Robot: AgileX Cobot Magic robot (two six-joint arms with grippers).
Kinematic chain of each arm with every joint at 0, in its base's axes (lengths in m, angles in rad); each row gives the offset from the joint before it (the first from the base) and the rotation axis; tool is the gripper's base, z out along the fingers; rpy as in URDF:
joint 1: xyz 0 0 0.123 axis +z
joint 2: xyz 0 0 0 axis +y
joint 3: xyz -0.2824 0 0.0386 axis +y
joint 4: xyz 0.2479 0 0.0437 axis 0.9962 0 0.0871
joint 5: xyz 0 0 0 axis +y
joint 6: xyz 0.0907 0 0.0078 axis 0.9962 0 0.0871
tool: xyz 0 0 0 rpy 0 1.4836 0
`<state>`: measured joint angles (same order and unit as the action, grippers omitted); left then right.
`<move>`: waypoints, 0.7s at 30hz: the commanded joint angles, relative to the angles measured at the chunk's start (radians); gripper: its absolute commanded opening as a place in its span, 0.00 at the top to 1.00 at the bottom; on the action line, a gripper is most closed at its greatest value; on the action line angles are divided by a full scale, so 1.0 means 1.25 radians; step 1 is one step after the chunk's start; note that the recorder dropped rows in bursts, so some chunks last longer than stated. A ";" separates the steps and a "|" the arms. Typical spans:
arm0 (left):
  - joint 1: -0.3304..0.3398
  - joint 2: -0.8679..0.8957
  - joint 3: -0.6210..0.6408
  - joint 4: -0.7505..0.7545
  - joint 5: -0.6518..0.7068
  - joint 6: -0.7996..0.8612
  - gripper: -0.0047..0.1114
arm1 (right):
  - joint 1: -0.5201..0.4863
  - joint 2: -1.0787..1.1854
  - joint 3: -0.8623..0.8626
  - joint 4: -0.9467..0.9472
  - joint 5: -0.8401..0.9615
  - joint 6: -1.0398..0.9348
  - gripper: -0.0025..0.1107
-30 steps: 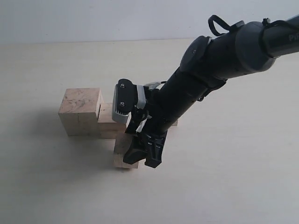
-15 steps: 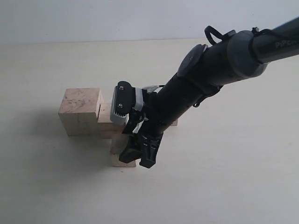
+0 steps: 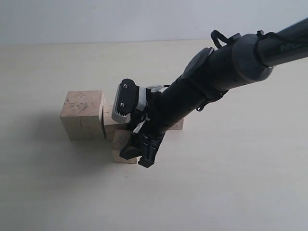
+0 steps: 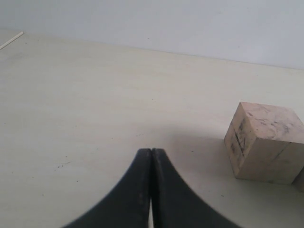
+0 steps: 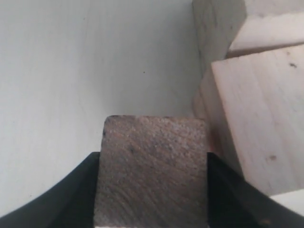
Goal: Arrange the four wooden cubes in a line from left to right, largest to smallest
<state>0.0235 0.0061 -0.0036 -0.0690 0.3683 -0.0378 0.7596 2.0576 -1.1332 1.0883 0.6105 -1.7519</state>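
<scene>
Your right arm (image 3: pixel 211 79) reaches in from the upper right of the exterior view and slants down toward the middle of the pale tabletop (image 3: pixel 231 187). Its right end effector (image 3: pixel 137 154) is clamped on a small wooden cube (image 3: pixel 121 144). The right wrist view shows the black fingers (image 5: pixel 71 199) pressed against two opposite sides of that cube, with its shaded, grainy face filling the gap between them.

The gripped cube sits low at the tabletop, just in front of the row. You cannot tell from these views whether it rests on the surface or is a touch above it. It lies against the front of a mid-sized cube (image 3: pixel 109 126).

The mid-sized cube stands directly right of the largest cube (image 3: pixel 83 114), and the two sides touch or nearly touch. The largest cube is the leftmost thing in the group, upright, with brown grain marks on its top face. A fourth cube (image 3: pixel 177 125) shows only as a pale corner past the right side of the arm (its size cannot be judged, since most of it is hidden).

Your left end effector (image 4: pixel 151 154) does not appear in the exterior view. Its own wrist view shows the two dark fingers pressed together with nothing between them, above bare tabletop, with the largest cube well off to one side.
</scene>
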 commanded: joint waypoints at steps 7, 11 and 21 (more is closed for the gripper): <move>-0.004 -0.005 0.003 -0.002 -0.008 0.000 0.96 | -0.002 0.012 -0.002 0.009 0.033 -0.066 0.98; -0.004 -0.005 0.003 -0.002 -0.008 0.000 0.96 | -0.002 0.012 -0.002 0.009 0.065 -0.090 0.98; -0.004 -0.005 0.003 -0.002 -0.008 0.000 0.96 | -0.002 0.012 -0.002 0.143 0.022 -0.152 0.98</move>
<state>0.0235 0.0061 -0.0036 -0.0690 0.3683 -0.0378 0.7596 2.0759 -1.1332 1.2110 0.6523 -1.9040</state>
